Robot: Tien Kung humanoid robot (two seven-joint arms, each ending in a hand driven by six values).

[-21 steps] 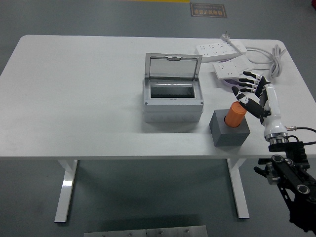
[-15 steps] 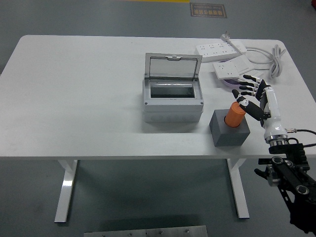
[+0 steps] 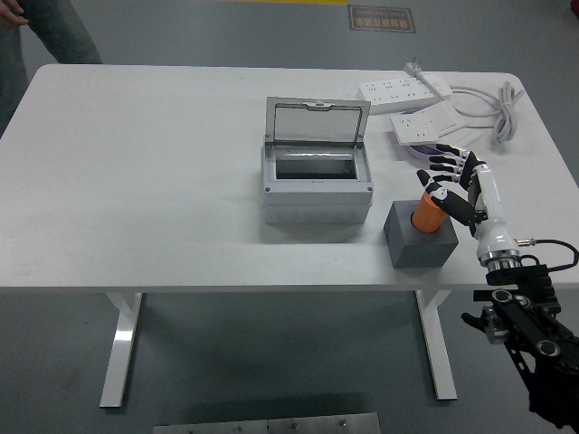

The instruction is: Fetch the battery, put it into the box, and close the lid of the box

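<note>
Table (image 3: 163, 181): a white top on white legs, filling most of the view, with grey floor all round it.
Person (image 3: 41, 32): only a bit of arm and dark trouser leg shows, out at the 10 o'clock corner beyond the far edge of the table; the hand touches nothing on it.
Box (image 3: 317, 185): a grey enclosure just right of the table's middle, its clear hinged lid (image 3: 318, 122) standing up at the back, so the dark inside is open to view.
Right arm (image 3: 529, 334): black joints coming up from the 5 o'clock corner, with a white forearm reaching over the near edge of the table.
Power strips (image 3: 404, 89): two white ones at about 1 o'clock from the box, the second lying nearer and partly over something purple; a white cable (image 3: 502, 108) loops off them towards the right-hand edge.
Holder (image 3: 420, 237): a grey block at 4 o'clock from the box, close to it but not touching.
Right hand (image 3: 452, 181): at the block's 2 o'clock, fingers spread and released, gripping nothing; the thumb tip sits right at the top of the battery, and I cannot tell whether it touches.
Battery (image 3: 426, 213): an orange cylinder standing slightly tilted in the grey block, not yet in the box.
Left arm: nowhere to be seen from here.
</note>
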